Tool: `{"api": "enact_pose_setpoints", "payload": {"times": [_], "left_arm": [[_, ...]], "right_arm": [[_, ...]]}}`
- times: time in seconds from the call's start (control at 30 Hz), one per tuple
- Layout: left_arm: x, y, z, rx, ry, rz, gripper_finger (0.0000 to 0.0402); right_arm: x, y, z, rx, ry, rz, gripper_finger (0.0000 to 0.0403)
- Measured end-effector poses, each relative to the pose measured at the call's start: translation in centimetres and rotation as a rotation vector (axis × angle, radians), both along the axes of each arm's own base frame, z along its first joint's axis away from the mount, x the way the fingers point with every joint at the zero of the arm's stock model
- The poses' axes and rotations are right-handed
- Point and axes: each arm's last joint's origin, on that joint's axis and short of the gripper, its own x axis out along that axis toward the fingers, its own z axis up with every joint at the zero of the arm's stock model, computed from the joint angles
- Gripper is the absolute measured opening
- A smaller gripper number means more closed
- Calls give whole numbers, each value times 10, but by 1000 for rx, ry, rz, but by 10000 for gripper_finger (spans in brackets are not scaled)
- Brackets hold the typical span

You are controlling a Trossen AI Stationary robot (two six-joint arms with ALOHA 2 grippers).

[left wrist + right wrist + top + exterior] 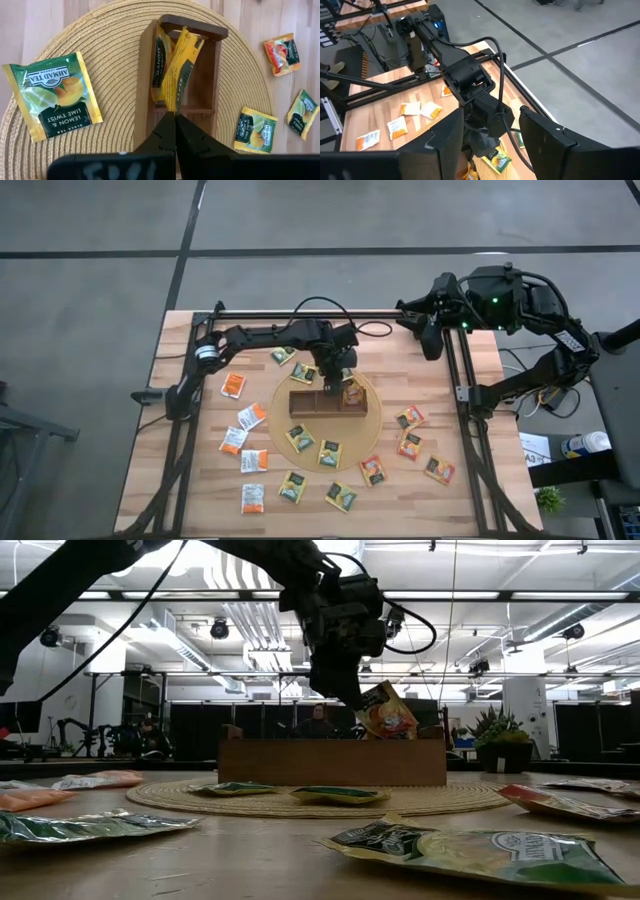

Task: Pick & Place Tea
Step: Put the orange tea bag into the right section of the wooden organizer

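Right now one yellow sachet [176, 75] hangs pinched by its edge in the left gripper [175, 119], whose fingers are closed tight on it just above the end compartment of the tray [145, 90]. Another sachet already stands on edge in that compartment. From the low view the held sachet [388, 712] tilts, its lower corner near the tray's rim.

It looks to me like a light, thin paper packet: floppy, easily creased, a little slick. A grip on the edge, as here, seems the right hold, since flat on the counter there is little else to catch. Being so limp, it may swing or snag the tray wall on the way down.

The tray sits on a round woven mat [372, 402], with a few green sachets [54, 95] lying on the mat beside it. Many more, green and orange, are scattered flat over the counter [480, 360] on both sides.

The right gripper [490, 135] waits, jaws apart and holding nothing, raised at the counter's far right corner.
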Motion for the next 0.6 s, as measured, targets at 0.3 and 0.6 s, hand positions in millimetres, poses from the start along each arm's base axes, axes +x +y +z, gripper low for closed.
{"api": "enact_pose_setpoints", "payload": {"times": [0.3,0.6], "left_arm": [[0,0,-6,-26,15,13,0],[-4,-1,-21,-46,60,45,0]], "right_arm": [[0,0,0,0,0,0,187],[0,0,0,0,-1,0,187]]}}
